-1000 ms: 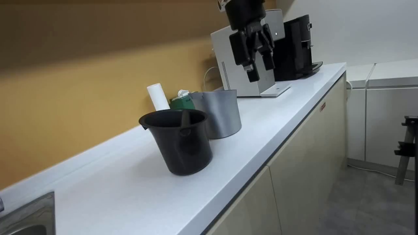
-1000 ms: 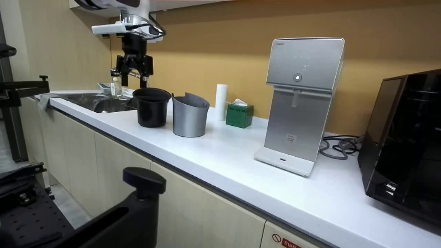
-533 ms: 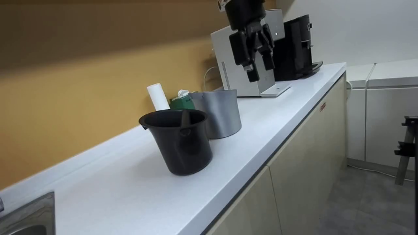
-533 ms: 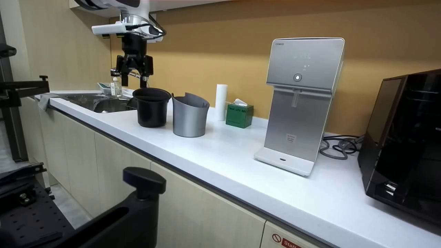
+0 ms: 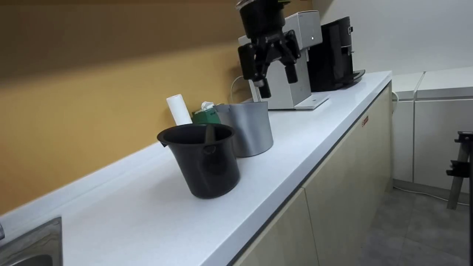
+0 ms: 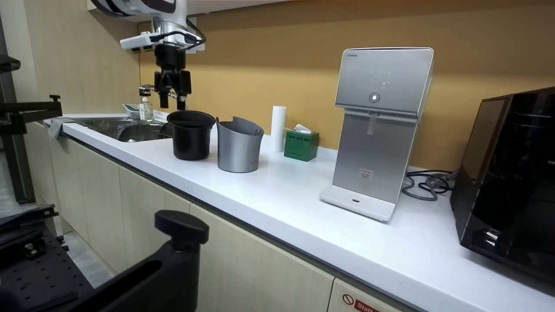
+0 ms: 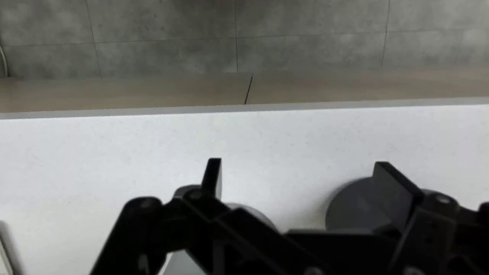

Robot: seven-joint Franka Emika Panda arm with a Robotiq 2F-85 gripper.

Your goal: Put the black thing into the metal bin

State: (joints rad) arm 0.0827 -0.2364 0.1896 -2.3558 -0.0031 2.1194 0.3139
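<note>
Noting pot (image 5: pixel 207 166) upright, just beside bin (image 5: pixel 255 129), on counter (image 5: pixel 147 221). Risk: if I come down off-centre, I may catch its rim and shove it against bin. Mouth faces up; long axis vertical. My gripper (image 5: pixel 278 85) hangs clear of both, jaws apart, nothing between them.

Bright countertop (image 6: pixel 282 190), ochre wall (image 5: pixel 111 99) shadowed along its top, glare on black appliance (image 6: pixel 511 186)
</note>
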